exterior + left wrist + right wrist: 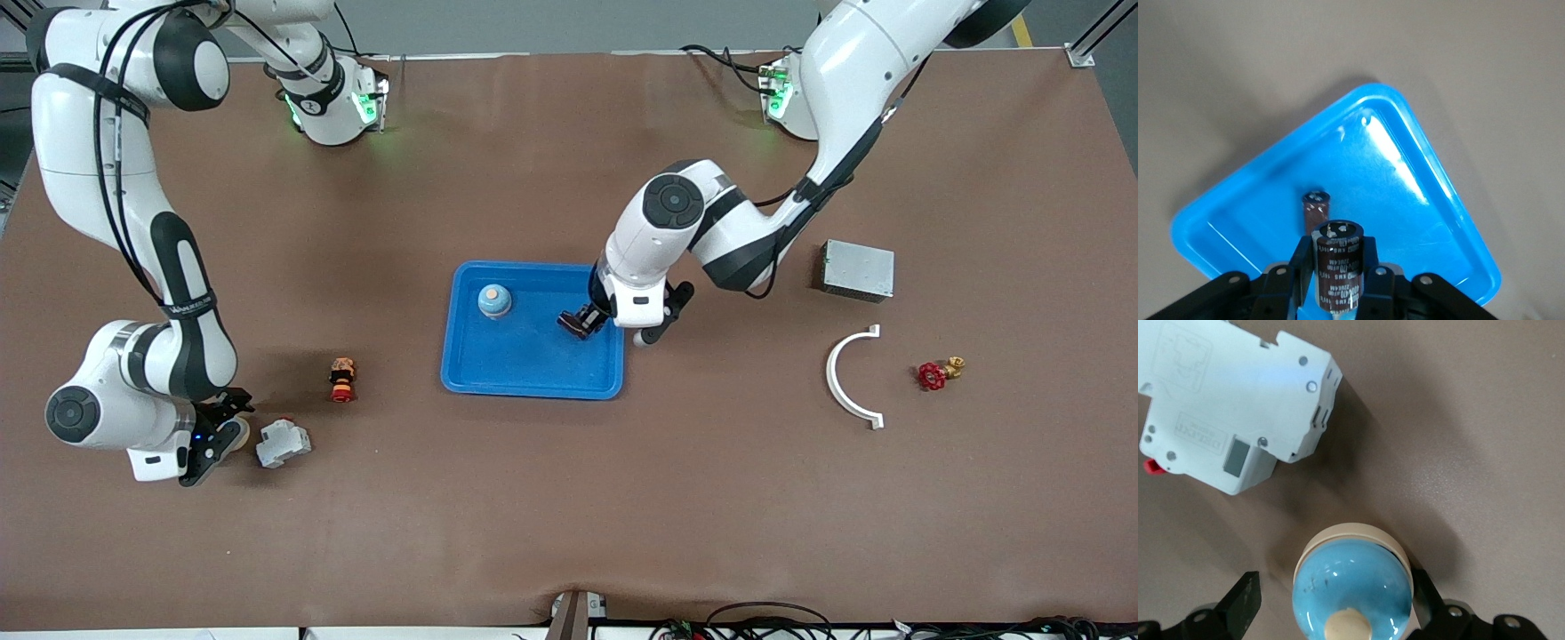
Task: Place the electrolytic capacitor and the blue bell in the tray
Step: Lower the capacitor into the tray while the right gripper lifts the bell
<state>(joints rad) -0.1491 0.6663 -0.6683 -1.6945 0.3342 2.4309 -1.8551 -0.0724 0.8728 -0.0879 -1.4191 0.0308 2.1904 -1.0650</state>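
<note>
Left wrist view: left end effector (1336, 283) clamps electrolytic capacitor (1337, 273) over tray (1431, 220).

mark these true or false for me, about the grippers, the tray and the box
1. The left gripper holds the electrolytic capacitor over the tray. True.
2. Nothing lies in the tray. False: a blue bell sits in it.
3. The right gripper is shut on the white breaker. False: it is open around a second blue bell on the table beside the breaker.
4. The grey metal box lies toward the left arm's end of the table. True.
</note>
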